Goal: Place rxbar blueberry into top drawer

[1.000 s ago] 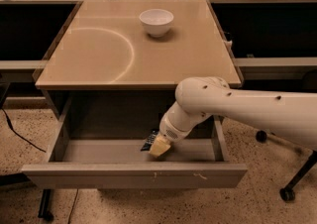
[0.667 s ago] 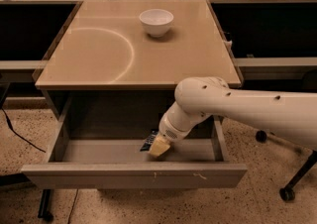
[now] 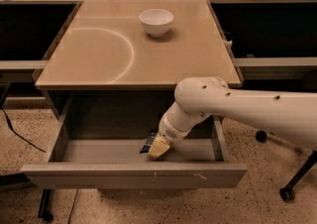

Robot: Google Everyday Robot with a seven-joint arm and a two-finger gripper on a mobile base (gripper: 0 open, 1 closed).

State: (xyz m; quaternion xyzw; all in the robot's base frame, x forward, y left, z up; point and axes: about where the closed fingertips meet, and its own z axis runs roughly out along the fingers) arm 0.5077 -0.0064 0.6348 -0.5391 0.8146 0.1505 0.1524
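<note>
The top drawer [image 3: 133,174] is pulled wide open below the tabletop. My white arm reaches down into it from the right. My gripper [image 3: 157,147] is low inside the drawer, near its front middle. The rxbar blueberry [image 3: 148,143], a dark wrapper with small white print, shows just left of the yellowish fingertips [image 3: 159,147], partly hidden by them. It is at the level of the drawer floor.
A white bowl [image 3: 156,22] stands at the back of the beige tabletop [image 3: 99,54]. Clutter sits behind a rail at the far edge. Dark shelving flanks the table on both sides. Chair casters [image 3: 286,194] stand on the speckled floor at the right.
</note>
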